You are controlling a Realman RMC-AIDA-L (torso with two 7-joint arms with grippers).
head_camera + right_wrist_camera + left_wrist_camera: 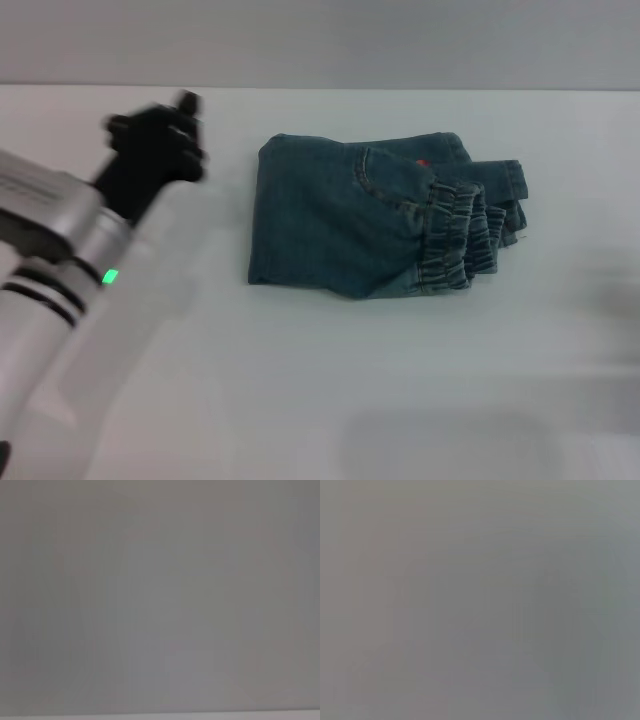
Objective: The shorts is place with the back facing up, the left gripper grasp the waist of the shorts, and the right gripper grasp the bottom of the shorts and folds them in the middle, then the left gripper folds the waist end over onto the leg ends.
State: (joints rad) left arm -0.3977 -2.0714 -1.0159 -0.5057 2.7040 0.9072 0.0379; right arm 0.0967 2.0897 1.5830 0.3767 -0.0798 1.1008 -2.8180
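The blue denim shorts (345, 215) lie folded into a compact bundle on the white table, in the head view's middle. The ruffled elastic waist (455, 235) rests on top at the bundle's right side, over the leg ends (505, 185) that stick out beyond it. My left gripper (165, 130) hovers left of the shorts, apart from them, on the silver arm with the green ring (110, 277); it holds nothing. The right gripper is out of view. Both wrist views show only a blank grey surface.
The white table (320, 380) stretches all around the shorts, and its far edge runs across the top of the head view.
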